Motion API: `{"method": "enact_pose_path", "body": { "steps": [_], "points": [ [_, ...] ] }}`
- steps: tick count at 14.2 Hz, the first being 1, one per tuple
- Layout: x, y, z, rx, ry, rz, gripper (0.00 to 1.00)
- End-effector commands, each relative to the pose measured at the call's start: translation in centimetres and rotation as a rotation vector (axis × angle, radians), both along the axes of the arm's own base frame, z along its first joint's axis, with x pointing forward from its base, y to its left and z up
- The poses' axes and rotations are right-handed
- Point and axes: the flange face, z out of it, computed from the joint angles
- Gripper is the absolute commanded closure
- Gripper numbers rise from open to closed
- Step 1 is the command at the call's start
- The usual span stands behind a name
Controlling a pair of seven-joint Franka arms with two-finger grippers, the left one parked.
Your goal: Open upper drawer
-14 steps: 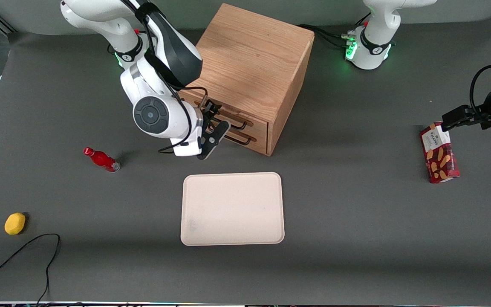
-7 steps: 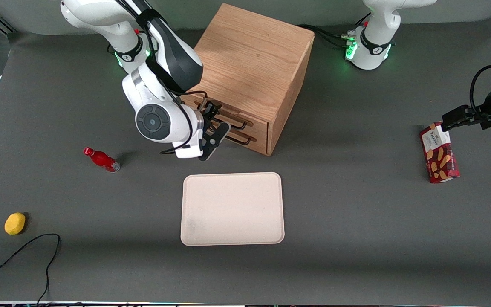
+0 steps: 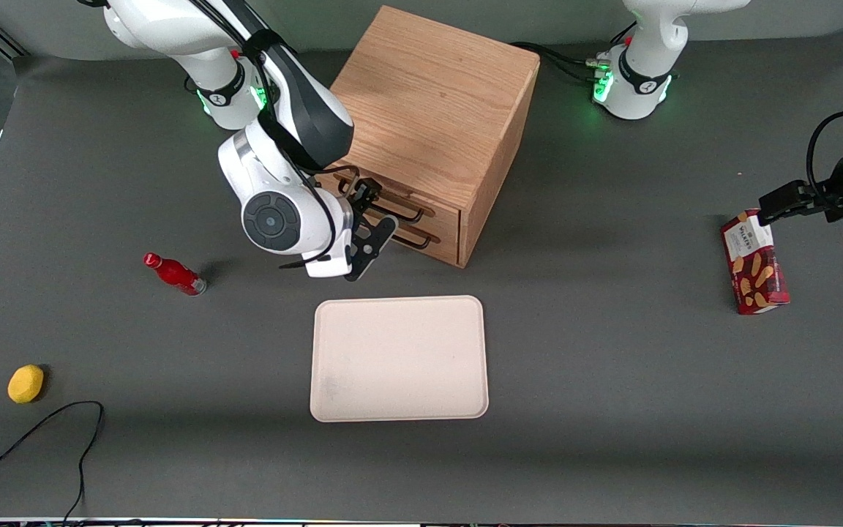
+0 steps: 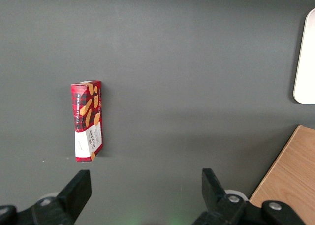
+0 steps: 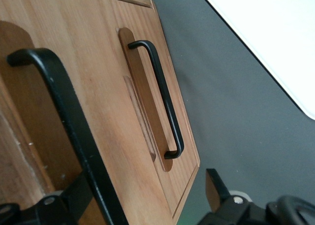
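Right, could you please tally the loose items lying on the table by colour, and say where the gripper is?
Red: 2, the bottle and the biscuit box
Yellow: 1, the lemon-like thing
Cream: 1, the tray
Total: 4
The gripper sits at the upper drawer, its open fingers astride the black handle.

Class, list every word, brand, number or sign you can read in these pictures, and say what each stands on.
"WALKERS": white label of the red tartan biscuit box, only just readable.
Smaller print under it: too small to read.
Small red bottle: nothing readable.
Gripper, at the light-oak upper drawer handle: no readable marking.
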Motion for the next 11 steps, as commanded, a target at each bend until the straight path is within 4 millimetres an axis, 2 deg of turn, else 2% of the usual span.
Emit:
{"method": "enact_pose_path", "body": {
  "steps": [1, 4, 6, 11],
  "points": [
    [1.1, 0.4, -0.2, 0.037, 0.001, 0.008, 0.0],
    [2.4, 0.7, -0.7, 0.036, -0.014, 0.005, 0.0],
    [3.5, -0.3, -1.3, 0.031, -0.011, -0.013, 0.0],
    [5.9, -2.1, -1.1, 0.049, -0.036, -0.033, 0.0]
  ]
}}
